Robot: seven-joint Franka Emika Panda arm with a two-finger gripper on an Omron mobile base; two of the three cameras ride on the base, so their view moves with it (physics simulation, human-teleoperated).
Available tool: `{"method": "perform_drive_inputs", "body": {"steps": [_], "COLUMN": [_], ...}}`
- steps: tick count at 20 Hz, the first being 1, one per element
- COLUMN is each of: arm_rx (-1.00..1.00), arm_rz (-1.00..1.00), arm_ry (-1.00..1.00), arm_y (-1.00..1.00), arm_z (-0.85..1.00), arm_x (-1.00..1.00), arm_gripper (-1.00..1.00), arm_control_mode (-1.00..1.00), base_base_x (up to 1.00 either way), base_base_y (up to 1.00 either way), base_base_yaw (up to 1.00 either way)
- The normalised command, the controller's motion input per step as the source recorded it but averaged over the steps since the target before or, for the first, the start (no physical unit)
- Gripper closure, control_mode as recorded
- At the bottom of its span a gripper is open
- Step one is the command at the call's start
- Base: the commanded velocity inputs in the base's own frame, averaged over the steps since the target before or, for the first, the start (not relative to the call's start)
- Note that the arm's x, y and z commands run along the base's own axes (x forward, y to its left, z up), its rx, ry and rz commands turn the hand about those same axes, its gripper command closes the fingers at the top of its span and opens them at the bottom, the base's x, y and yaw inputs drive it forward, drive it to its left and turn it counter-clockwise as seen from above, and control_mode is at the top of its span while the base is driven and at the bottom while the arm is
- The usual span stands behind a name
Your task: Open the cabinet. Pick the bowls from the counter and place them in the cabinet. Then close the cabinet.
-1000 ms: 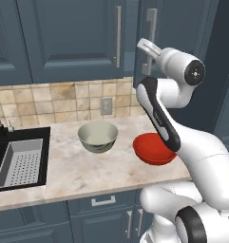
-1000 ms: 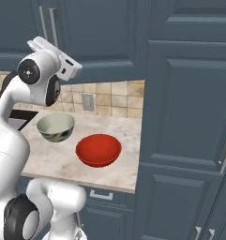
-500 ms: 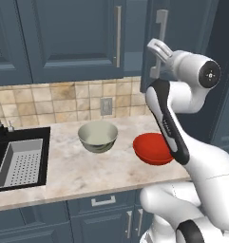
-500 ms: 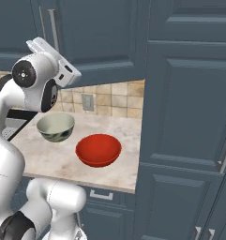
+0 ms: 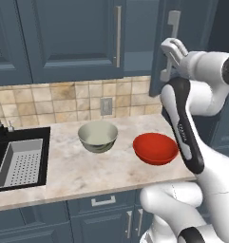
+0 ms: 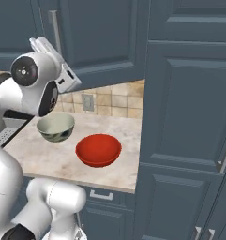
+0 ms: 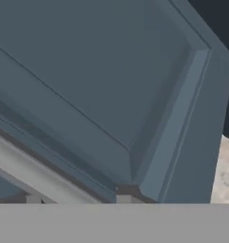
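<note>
Gripper at the cabinet door handle.
It seems closed on that handle (view tight); both bowls sit below the cabinet.

Backsplash is beige-tan square tile with 1 grey outlet plate set in it. Tall dark blue-grey panelled unit stands at the right end. Lower drawers below have short silver handles. Black sink at left holds a perforated grey tray.

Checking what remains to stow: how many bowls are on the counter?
2. The grey-green bowl sits mid-counter, right of the sink; the red bowl sits to its right, near the counter's end. Both are apart.
</note>
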Motion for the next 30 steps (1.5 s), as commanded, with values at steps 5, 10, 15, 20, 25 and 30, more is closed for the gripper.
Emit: {"method": "perform_drive_inputs", "body": {"steps": [5,10,15,20,25,30], "arm_rx": [0.29,0.32,0.32,0.29,0.29,0.24], "arm_rz": [0.00,0.00,0.00,0.00,0.00,-0.02], "arm_ry": [-0.05,-0.08,0.00,0.00,0.00,-0.07], "arm_y": [-1.00,-1.00,-1.00,-1.00,-1.00,-1.00], "arm_z": [-0.68,-0.82,-0.77,-0.66,-0.11,-0.01], "arm_x": [0.00,0.04,0.05,0.50,0.06,-0.33], "arm_gripper": [1.00,1.00,1.00,-1.00,-1.00,-1.00], "arm_control_mode": [-1.00,-1.00,-1.00,-1.00,-1.00,-1.00], "base_base_x": [0.00,0.00,0.00,0.00,0.00,0.00], "base_base_y": [0.00,0.00,0.00,0.00,0.00,0.00], "base_base_yaw": [0.00,0.00,0.00,0.00,0.00,0.00]}}
